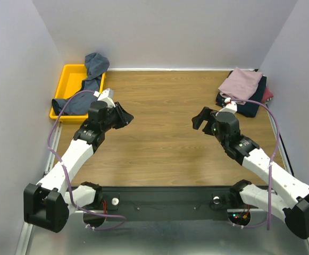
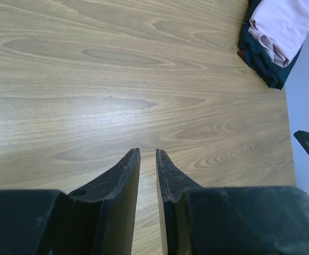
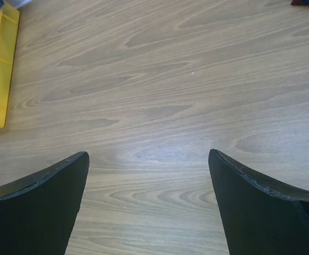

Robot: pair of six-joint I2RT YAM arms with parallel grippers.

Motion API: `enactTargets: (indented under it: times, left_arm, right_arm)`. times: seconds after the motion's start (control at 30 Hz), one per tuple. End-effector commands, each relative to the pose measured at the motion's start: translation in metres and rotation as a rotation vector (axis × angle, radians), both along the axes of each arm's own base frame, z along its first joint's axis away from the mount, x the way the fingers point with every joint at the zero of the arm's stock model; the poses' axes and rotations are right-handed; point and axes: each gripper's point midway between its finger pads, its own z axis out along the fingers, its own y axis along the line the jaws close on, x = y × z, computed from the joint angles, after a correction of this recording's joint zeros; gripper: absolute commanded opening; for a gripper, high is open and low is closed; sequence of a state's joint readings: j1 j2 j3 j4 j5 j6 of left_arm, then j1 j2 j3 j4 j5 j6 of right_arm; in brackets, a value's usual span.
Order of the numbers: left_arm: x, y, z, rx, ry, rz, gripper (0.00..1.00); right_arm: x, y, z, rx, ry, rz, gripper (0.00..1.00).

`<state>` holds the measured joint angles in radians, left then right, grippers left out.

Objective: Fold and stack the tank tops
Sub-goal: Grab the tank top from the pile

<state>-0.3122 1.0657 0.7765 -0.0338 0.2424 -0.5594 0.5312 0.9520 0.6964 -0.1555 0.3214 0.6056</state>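
We see the slate-blue top (image 1: 94, 71) crumpled in a heap, upper left. Upper right: mauve-pink top (image 1: 242, 84) folded on the navy top (image 1: 247, 108), maroon top (image 1: 268, 95) peeking out at the right edge.

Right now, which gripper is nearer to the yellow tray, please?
Left. The left gripper hovers right of the yellow tray; the right gripper is far off, near the folded tank tops.

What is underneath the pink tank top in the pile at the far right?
Under the pink tank top lies a folded navy top, with a maroon edge showing at the pile's right side. Anything more between or beneath them is covered.
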Motion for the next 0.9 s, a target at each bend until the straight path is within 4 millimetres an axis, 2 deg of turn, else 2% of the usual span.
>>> enactTargets:
  times: [0.0,0.2,0.27,0.3,0.33,0.37,0.47,0.5,0.6,0.63,0.67,0.7,0.77,0.8,0.87]
  left_arm:
    - [0.009,-0.002,0.019,-0.022,-0.062,0.01,0.3]
    - [0.011,-0.001,0.022,-0.028,-0.059,0.025,0.3]
    - [0.017,0.005,0.022,-0.001,-0.038,0.067,0.29]
    - [0.018,0.011,0.008,0.03,0.01,0.102,0.27]
    - [0.029,0.019,0.021,0.05,0.006,0.162,0.27]
    - [0.041,0.044,0.019,0.123,0.02,0.297,0.27]
    - [0.066,0.093,0.023,0.202,0.09,0.503,0.33]
    - [0.075,0.122,0.033,0.176,0.083,0.603,0.42]
    - [0.094,0.175,0.034,0.102,0.092,0.771,0.51]
    - [0.098,0.193,0.032,0.093,0.102,0.824,0.52]
    - [0.108,0.203,0.013,0.102,0.149,0.85,0.52]
    - [0.117,0.216,0.015,0.097,0.147,0.886,0.52]
    - [0.131,0.228,-0.002,0.1,0.205,0.923,0.51]
    - [0.143,0.232,-0.024,0.115,0.274,0.934,0.51]
    - [0.153,0.238,-0.043,0.112,0.311,0.947,0.51]
  right_arm:
    - [0.003,0.0,0.012,0.008,-0.051,0.005,1.0]
    - [-0.001,0.002,0.011,-0.015,-0.056,0.045,1.0]
    - [-0.003,0.005,0.011,-0.024,-0.054,0.069,1.0]
    - [-0.004,0.006,0.01,-0.025,-0.049,0.079,1.0]
    - [-0.004,0.008,0.01,-0.028,-0.043,0.089,1.0]
    - [-0.005,0.009,0.005,-0.033,-0.024,0.097,1.0]
    - [-0.008,0.017,-0.004,-0.026,0.012,0.138,1.0]
    - [-0.009,0.02,-0.007,-0.021,0.023,0.154,1.0]
    - [-0.009,0.023,-0.017,-0.024,0.053,0.17,1.0]
    - [-0.01,0.024,-0.019,-0.027,0.059,0.175,1.0]
    - [-0.01,0.026,-0.019,-0.023,0.061,0.187,1.0]
    - [-0.01,0.028,-0.023,-0.025,0.075,0.192,1.0]
    - [-0.01,0.03,-0.025,-0.025,0.084,0.201,1.0]
    - [-0.011,0.032,-0.025,-0.021,0.087,0.211,1.0]
    - [-0.011,0.032,-0.027,-0.022,0.092,0.214,1.0]
